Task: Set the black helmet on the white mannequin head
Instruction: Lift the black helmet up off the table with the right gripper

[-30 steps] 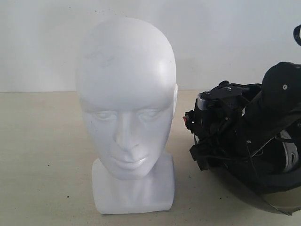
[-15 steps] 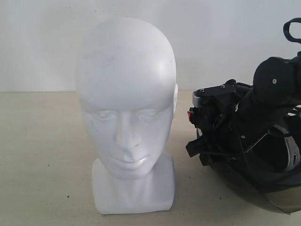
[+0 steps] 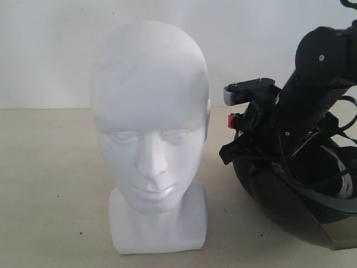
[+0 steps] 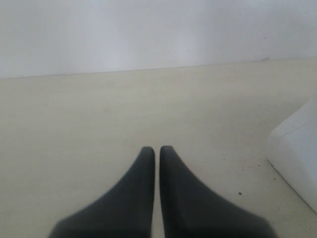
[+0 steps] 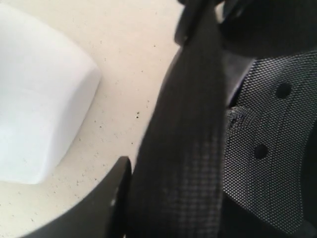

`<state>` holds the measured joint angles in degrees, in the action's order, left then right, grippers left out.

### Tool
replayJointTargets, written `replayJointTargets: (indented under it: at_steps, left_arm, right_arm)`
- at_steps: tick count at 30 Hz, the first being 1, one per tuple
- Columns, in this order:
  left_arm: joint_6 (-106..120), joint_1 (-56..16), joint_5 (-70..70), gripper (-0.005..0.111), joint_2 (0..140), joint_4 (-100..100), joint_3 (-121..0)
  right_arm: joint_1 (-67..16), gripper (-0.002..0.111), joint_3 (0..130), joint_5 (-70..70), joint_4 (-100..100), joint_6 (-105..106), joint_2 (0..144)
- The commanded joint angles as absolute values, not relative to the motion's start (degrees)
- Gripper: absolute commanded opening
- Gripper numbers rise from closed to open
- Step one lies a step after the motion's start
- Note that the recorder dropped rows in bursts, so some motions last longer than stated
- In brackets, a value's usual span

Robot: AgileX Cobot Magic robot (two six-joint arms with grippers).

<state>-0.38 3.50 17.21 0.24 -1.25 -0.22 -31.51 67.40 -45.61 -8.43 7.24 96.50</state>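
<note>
The white mannequin head (image 3: 148, 111) stands upright on the table, left of centre, face towards the exterior camera. To its right the black helmet (image 3: 279, 195) rests low with its opening up and its grey mesh lining (image 5: 267, 148) showing. My right gripper (image 5: 168, 198) is shut on the helmet's rim (image 5: 188, 124); one finger (image 5: 106, 203) lies outside the shell and the other is hidden inside. The mannequin base (image 5: 34, 114) is close beside it. My left gripper (image 4: 157, 148) is shut and empty above bare table, with the mannequin base (image 4: 297, 153) off to one side.
The beige tabletop (image 3: 50, 184) stretches left of the head to a plain white wall (image 3: 50, 50) behind. The right arm's black wrist and cables (image 3: 312, 84) rise above the helmet, near the view's right edge.
The right arm has risen and swung up over the last second. The helmet has tilted and come up with it, so more of its dark shell now shows.
</note>
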Motion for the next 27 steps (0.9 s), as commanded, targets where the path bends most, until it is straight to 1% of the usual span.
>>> replayJointTargets:
  at_steps: [1,10,27]
  left_arm:
    - [-0.5,3.2,17.2,0.005,0.0,-0.8,0.0]
    - [-0.5,3.2,17.2,0.005,0.0,-0.8,0.0]
    - [-0.5,3.2,17.2,0.005,0.0,-0.8,0.0]
  right_arm:
    - [-31.5,0.000,68.1,-45.3,-5.1,6.8,96.3]
    - [-31.5,0.000,68.1,-44.3,5.5,1.5,89.7]
    - [-31.5,0.000,68.1,-40.0,7.3,1.6,74.0]
